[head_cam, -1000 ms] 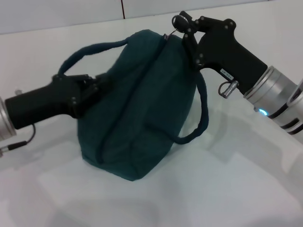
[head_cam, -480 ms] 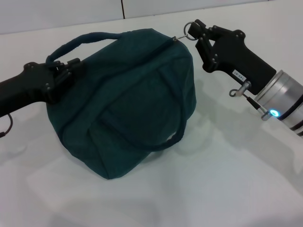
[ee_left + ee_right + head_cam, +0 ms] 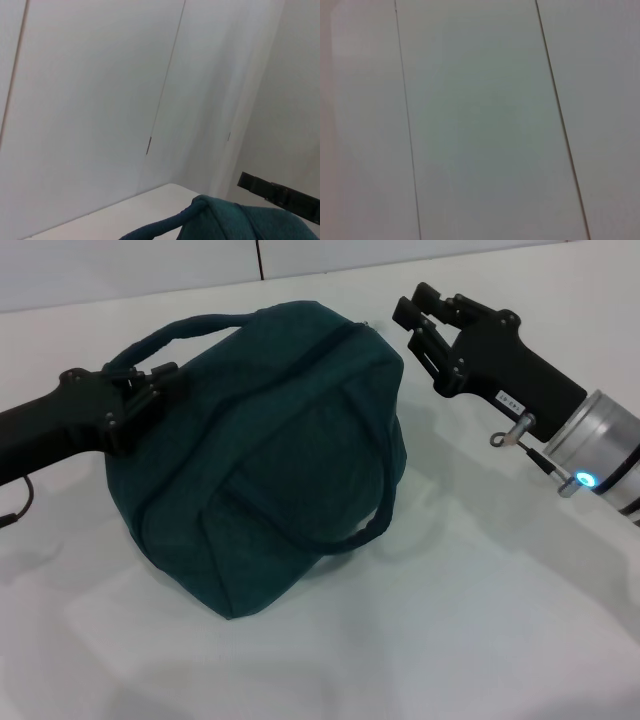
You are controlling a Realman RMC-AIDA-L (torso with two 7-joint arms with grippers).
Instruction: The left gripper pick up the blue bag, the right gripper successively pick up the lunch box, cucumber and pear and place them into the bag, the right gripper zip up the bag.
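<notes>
The blue bag point(image 3: 280, 440) lies bulging on the white table, its long zipper point(image 3: 310, 352) running shut along the top. My left gripper point(image 3: 150, 380) is at the bag's left end, shut on the bag where the far handle point(image 3: 190, 330) meets it. My right gripper point(image 3: 412, 302) hovers just off the bag's far right corner, jaws parted and empty. The ring pull barely shows at the bag's right end. The lunch box, cucumber and pear are out of view. The left wrist view shows the bag's top point(image 3: 240, 225) and a black bar of the right gripper point(image 3: 280, 196).
The white table point(image 3: 480, 620) spreads around the bag. White wall panels stand behind it point(image 3: 130, 270). The right wrist view shows only wall panels point(image 3: 480, 120). The near handle point(image 3: 385, 500) hangs over the bag's front side.
The right gripper pulled the ring pull to the bag's right end, then let it go and opened. The left gripper swung left with the bag, which has settled on the table.
</notes>
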